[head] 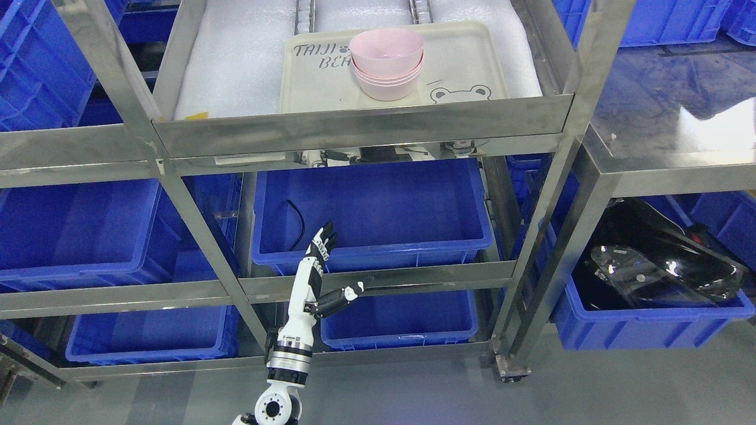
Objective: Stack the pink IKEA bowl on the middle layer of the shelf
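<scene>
Bowls (387,64), pink and nested on the cream tray (472,65) of the shelf's upper tier, sit well above and slightly right of the left hand (319,277), whose fingers are spread and empty.

Pale pink is seen on the stacked round plastic bowls (387,64). Cream is seen on the flat plastic tray (466,65), and dark letters and a small bear face are printed on it. White is seen on the soft foam sheet (236,59). Shiny silver-grey is seen on the metal shelf frame (360,127). Bright blue is seen on the big plastic bins (378,212). White and black are seen on the robot hand (313,277).
</scene>
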Tool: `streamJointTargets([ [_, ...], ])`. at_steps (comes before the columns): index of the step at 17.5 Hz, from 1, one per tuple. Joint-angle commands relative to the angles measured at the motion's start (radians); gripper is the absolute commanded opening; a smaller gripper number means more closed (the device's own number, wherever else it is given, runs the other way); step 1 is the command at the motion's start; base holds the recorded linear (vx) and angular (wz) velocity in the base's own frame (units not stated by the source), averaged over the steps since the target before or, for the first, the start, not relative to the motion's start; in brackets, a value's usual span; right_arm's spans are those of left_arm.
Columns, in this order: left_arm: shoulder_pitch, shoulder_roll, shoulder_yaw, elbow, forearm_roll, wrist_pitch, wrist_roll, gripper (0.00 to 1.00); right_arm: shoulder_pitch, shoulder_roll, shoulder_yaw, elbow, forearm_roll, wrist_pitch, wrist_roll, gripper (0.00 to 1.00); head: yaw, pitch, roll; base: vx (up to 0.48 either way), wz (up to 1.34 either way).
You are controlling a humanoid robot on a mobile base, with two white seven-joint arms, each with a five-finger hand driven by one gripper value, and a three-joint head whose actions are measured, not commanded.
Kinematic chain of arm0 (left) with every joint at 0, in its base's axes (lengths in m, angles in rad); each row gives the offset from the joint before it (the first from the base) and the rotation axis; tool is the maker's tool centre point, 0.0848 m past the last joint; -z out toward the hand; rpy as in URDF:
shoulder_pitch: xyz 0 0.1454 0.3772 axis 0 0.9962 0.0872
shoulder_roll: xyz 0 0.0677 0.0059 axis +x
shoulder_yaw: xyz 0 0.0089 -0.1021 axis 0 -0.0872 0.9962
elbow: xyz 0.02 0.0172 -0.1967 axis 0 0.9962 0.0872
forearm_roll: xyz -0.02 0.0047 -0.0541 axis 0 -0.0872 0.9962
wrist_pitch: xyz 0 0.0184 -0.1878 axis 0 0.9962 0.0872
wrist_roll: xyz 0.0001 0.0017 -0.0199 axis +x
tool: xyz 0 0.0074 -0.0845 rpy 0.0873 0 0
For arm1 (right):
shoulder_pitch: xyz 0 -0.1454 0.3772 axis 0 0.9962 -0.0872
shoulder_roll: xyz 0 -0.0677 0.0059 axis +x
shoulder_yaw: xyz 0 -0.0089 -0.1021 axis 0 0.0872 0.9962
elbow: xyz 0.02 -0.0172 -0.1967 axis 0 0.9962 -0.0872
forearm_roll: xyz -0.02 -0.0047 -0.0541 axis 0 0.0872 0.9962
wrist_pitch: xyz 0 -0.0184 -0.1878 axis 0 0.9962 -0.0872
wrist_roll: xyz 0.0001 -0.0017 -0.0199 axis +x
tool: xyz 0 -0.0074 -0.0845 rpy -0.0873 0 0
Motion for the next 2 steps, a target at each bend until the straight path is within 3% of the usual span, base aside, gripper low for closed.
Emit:
streamJointTargets([
  [1, 0.01, 0.016, 0.061, -0.053, 0.045, 0.047, 0.005, 0.95, 0.023, -0.017, 0.0, -0.017, 0.0, 0.0, 0.0, 1.0, 0.0, 0.0, 0.0, 0.014, 0.0],
  [2, 0.01, 0.016, 0.058, -0.062, 0.045, 0.051, 0.005, 0.95, 0.023, -0.017, 0.0, -0.017, 0.0, 0.0, 0.0, 1.0, 0.0, 0.0, 0.0, 0.014, 0.03],
])
